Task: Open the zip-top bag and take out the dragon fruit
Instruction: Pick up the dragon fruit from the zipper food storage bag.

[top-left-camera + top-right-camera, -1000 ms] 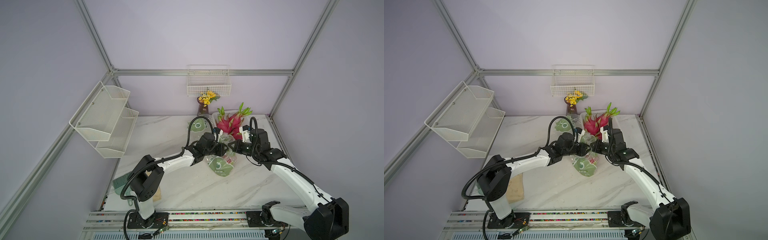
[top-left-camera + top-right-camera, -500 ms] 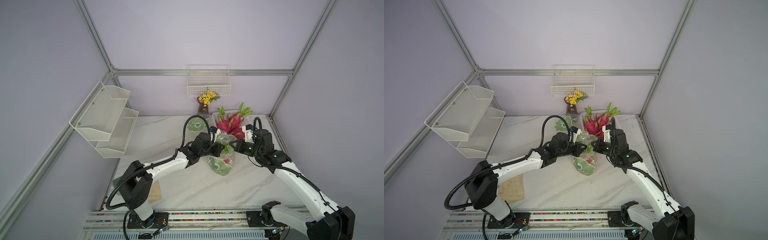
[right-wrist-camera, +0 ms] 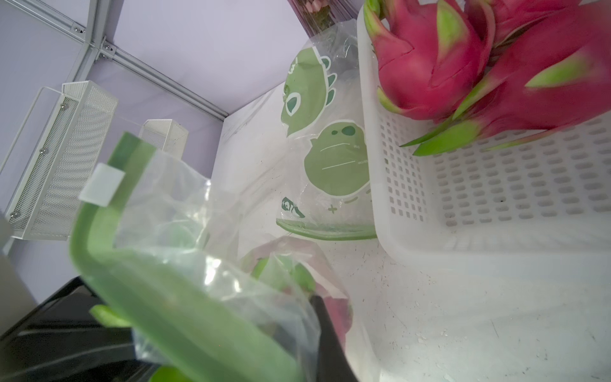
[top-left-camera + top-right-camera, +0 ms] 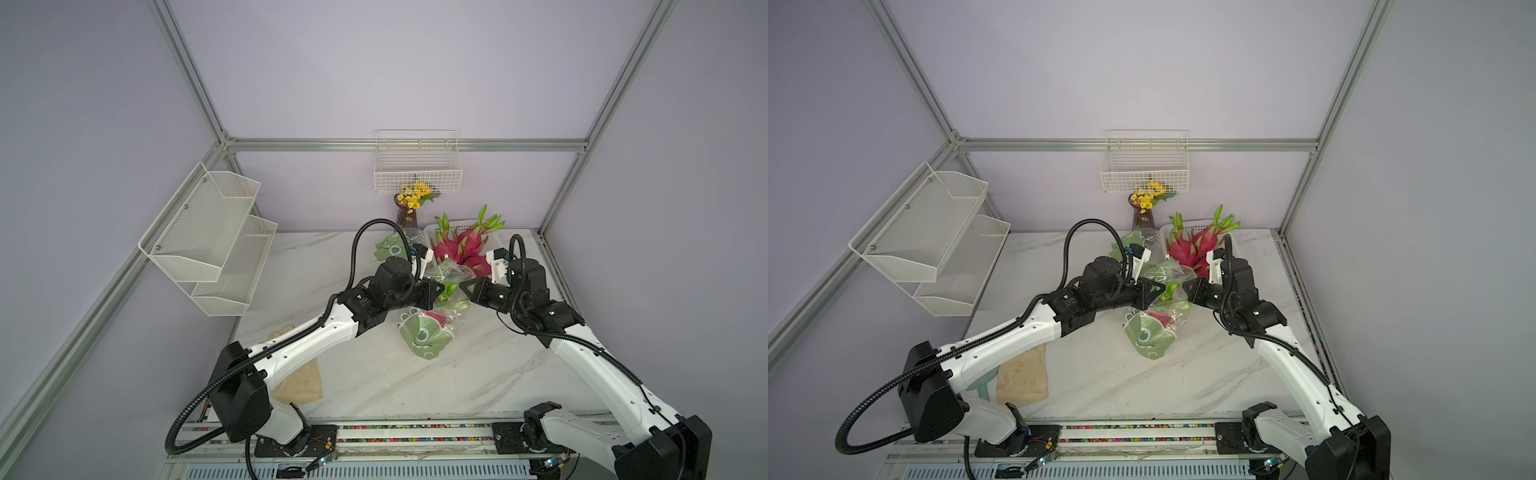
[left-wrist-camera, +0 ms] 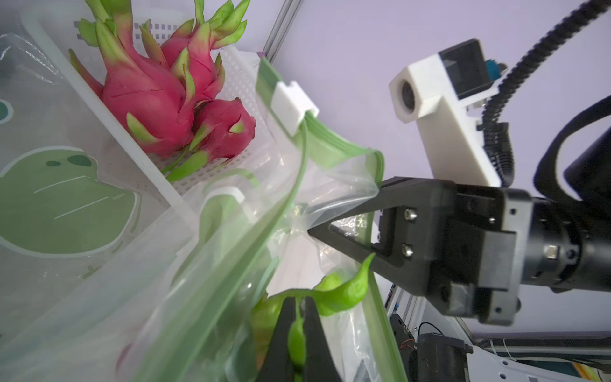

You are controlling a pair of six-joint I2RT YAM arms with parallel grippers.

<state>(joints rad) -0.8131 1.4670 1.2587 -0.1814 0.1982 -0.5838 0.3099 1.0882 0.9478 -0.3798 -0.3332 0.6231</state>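
The zip-top bag (image 4: 424,336) (image 4: 1150,336), clear with a green dinosaur print, hangs between my two arms with its green zip rim (image 5: 330,145) parted and its white slider (image 5: 292,106) at one end. A dragon fruit (image 4: 440,320) (image 3: 337,307) shows magenta inside it. My left gripper (image 5: 299,314) (image 4: 441,293) is inside the mouth, shut on one of the fruit's green spikes. My right gripper (image 5: 310,231) (image 4: 460,287) pinches the bag's clear wall just below the rim. Only one of its fingers (image 3: 327,330) shows in its own wrist view. More dragon fruit (image 4: 465,249) (image 5: 148,96) lie in a white basket (image 3: 496,198).
An empty printed bag (image 4: 390,249) (image 3: 330,158) lies beside the white basket. A vase of yellow flowers (image 4: 409,208) stands at the back wall under a wire basket (image 4: 417,166). Mesh shelves (image 4: 208,241) hang at the left, and a tan cloth (image 4: 301,382) lies near the left arm's base.
My left gripper has closed on the fruit's green spike. Both arms have shifted a little and the bag's mouth now stands higher between them.
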